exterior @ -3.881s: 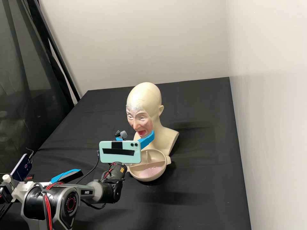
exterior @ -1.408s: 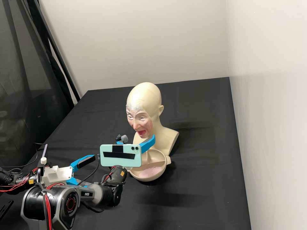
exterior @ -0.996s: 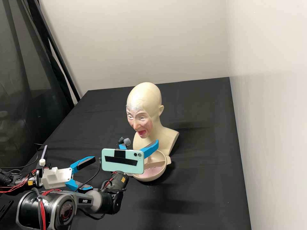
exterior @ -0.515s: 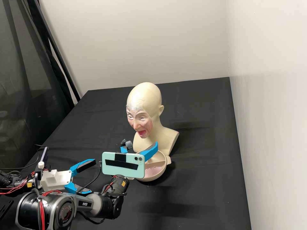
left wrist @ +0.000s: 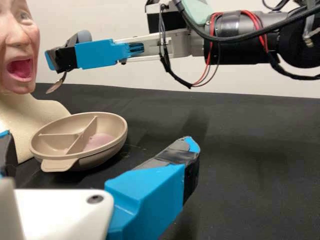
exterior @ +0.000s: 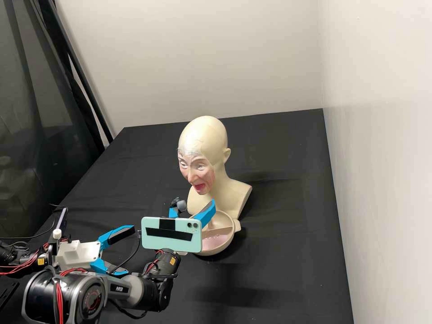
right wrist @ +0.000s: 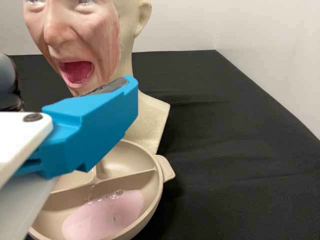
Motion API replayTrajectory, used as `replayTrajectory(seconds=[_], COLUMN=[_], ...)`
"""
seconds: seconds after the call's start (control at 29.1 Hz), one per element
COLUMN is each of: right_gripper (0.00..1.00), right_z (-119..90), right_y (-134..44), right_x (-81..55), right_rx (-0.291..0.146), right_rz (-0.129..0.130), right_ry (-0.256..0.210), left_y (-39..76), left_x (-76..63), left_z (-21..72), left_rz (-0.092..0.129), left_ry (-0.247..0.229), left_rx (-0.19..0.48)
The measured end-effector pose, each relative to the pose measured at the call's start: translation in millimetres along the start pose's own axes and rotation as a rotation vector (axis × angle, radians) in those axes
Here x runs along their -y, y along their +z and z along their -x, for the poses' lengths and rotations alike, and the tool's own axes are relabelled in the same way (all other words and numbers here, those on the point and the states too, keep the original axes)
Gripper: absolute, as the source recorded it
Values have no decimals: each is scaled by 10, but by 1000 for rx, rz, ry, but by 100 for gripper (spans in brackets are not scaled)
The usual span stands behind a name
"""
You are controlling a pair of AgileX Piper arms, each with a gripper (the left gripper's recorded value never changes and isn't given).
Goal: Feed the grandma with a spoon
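The right gripper (left wrist: 62, 56) is hovering above the bowl (exterior: 223, 243) and has its fingers apart, with the spoon (left wrist: 55, 86) strapped to one finger, though the grip is partly hidden. The spoon's tip is hanging lower than the open mouth of the grandma head (exterior: 202, 153), not touching it. The left gripper (exterior: 125, 251) is sitting well apart from the bowl, fingers spread and holding nothing. Pink liquid (right wrist: 102, 217) is lying in one compartment.

Bowl (exterior: 233, 226) before grandma (exterior: 204, 153), perhaps in contact
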Motion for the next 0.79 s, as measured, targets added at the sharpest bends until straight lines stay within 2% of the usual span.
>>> replayTrajectory(seconds=[0.24,0.48,0.79], right_gripper=[0,0,0], right_z=[-2,4,82], right_y=[-6,81,206], right_x=[-5,37,30], right_rx=[-9,20,46], right_rz=[0,2,1], right_ry=[9,-8,16], left_y=[16,14,14], left_x=[-55,-45,-45], left_z=[17,24,24], left_rz=[-1,-1,-1], left_ry=[20,16,16], left_rx=[6,6,6])
